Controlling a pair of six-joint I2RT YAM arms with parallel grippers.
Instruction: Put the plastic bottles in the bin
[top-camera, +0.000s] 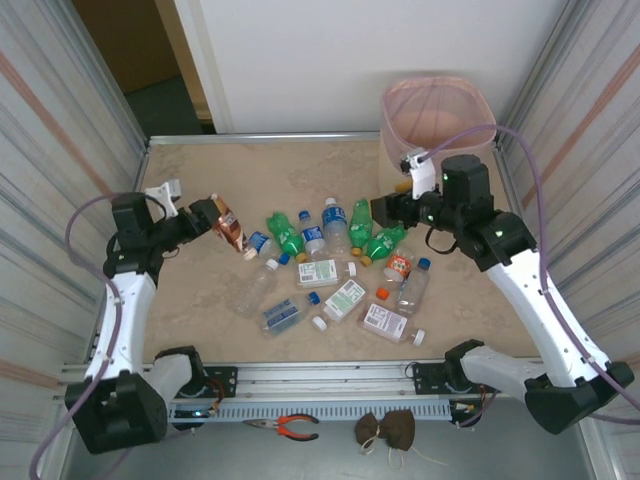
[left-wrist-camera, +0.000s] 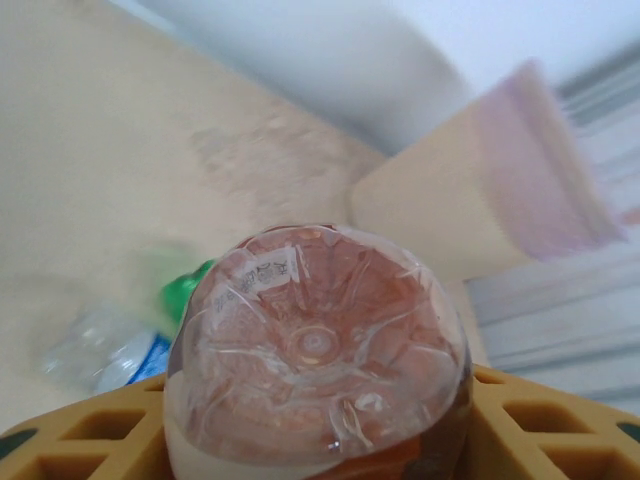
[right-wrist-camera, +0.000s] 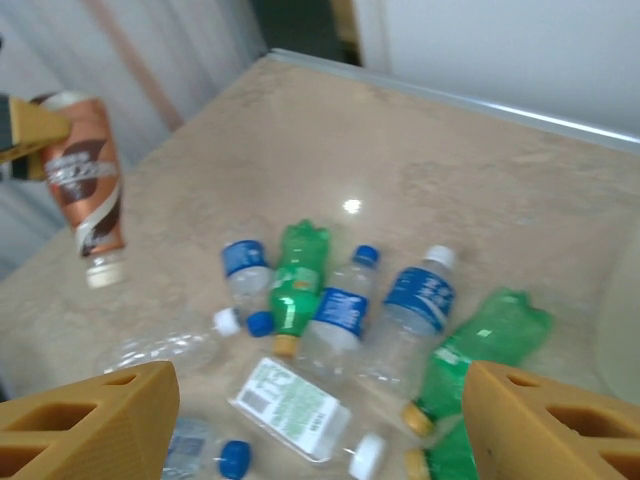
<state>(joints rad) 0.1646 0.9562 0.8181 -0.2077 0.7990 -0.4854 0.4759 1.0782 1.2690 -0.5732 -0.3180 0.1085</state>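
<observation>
text: none legible | bottle labels: print blurred | white labels: too small to read

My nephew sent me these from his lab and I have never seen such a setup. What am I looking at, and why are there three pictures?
These are two robot arms bolted to the near edge of a table. One picture comes from a camera overhead; the other two come from cameras on each wrist. The job is to put plastic bottles into the bin at the far right corner. A pile of bottles lies mid-table: green ones, clear ones with blue labels, flat white-labelled ones. The left gripper holds a brown bottle off the table; its own camera looks straight at that bottle's base. The right gripper is open above the pile, holding nothing.
</observation>
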